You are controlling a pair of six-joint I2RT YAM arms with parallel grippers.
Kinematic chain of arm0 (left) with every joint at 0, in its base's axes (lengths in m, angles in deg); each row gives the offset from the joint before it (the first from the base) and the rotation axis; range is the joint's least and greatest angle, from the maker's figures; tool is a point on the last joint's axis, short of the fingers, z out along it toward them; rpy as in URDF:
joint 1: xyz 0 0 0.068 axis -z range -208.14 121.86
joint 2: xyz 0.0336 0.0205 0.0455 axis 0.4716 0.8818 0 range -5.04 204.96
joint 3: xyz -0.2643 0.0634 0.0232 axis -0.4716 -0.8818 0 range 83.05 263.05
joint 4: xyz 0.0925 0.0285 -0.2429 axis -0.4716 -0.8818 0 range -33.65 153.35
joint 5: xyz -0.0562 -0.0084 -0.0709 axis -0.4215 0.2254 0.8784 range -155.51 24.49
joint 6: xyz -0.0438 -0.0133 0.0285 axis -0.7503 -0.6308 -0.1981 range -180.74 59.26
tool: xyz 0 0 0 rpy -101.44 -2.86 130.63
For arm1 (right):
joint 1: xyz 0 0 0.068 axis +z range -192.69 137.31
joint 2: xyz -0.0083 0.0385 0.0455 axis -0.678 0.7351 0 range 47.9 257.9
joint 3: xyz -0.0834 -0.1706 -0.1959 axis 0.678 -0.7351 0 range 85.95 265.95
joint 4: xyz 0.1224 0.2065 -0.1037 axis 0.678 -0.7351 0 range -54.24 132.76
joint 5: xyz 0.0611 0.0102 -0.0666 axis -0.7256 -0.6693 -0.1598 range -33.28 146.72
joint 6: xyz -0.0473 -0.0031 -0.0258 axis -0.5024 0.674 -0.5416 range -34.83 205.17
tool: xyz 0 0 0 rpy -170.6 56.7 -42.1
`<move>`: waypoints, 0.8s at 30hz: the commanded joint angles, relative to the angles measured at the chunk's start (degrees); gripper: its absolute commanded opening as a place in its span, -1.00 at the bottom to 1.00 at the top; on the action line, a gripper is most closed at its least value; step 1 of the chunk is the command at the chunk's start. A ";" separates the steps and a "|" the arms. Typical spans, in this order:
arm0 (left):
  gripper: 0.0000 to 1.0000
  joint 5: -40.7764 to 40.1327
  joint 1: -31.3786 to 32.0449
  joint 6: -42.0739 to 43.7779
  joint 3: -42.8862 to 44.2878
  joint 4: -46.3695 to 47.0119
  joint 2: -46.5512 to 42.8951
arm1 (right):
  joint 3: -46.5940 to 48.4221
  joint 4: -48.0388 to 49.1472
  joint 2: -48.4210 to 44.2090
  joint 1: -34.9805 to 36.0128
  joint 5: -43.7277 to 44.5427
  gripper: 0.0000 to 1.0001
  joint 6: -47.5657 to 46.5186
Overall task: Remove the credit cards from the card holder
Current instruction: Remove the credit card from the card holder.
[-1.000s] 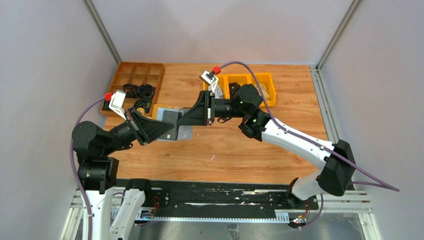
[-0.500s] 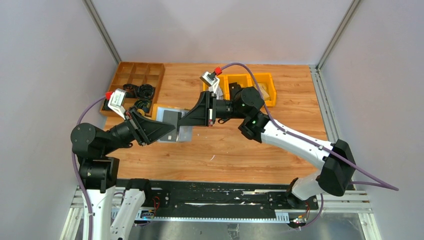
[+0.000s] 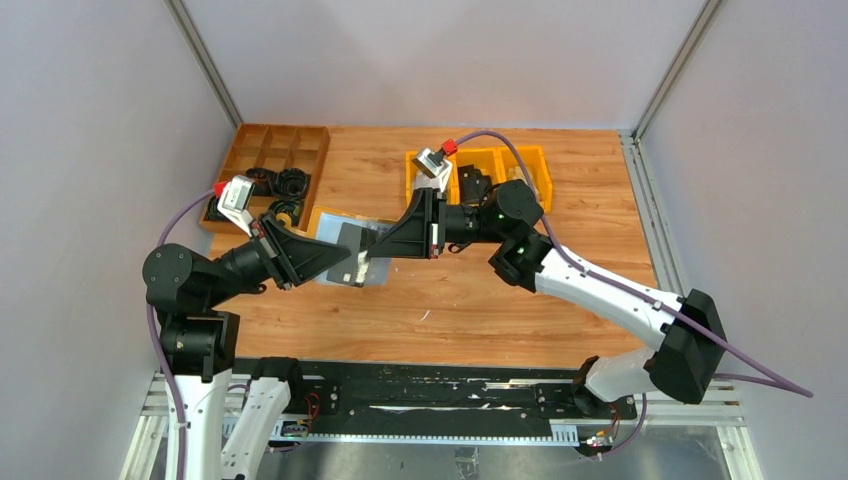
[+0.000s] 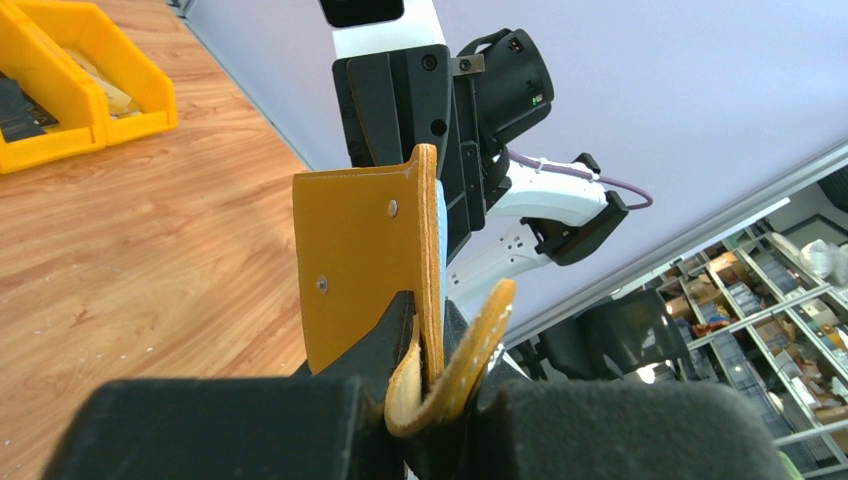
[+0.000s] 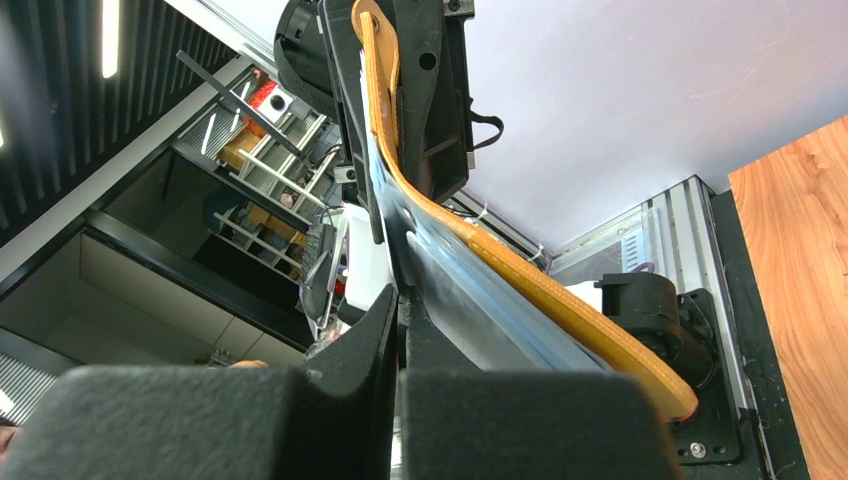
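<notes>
- Left fingers (image 4: 220,430) clamp the wallet (image 4: 355,260) by one edge, holding it up off the desk (image 3: 450,300), left of centre.
- Right fingers (image 5: 530,420) are pinched tight on a pale layer (image 5: 470,300) inside it; whether that is a card or the sleeve is unclear.
- No card lies free anywhere, so the removal looks barely begun.
- Bare wood carries yellow bins (image 3: 540,160) and a divided tray (image 3: 300,140) at the back, with plain grey walls around.

Overhead; wrist close-ups of card holder (image 4: 355,260)
</notes>
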 commanded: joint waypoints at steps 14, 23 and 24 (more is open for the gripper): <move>-1.00 -0.05 0.37 4.16 2.82 -1.57 0.89 | 1.47 10.20 3.00 0.47 -0.73 -0.49 5.29; -1.00 -6.20 0.41 16.57 6.33 -14.47 2.71 | -1.70 8.78 0.30 -2.57 -1.92 -1.00 3.57; -1.00 -9.97 0.40 20.28 7.62 -18.98 3.23 | -2.68 9.15 -0.72 -3.64 -2.39 -1.00 3.43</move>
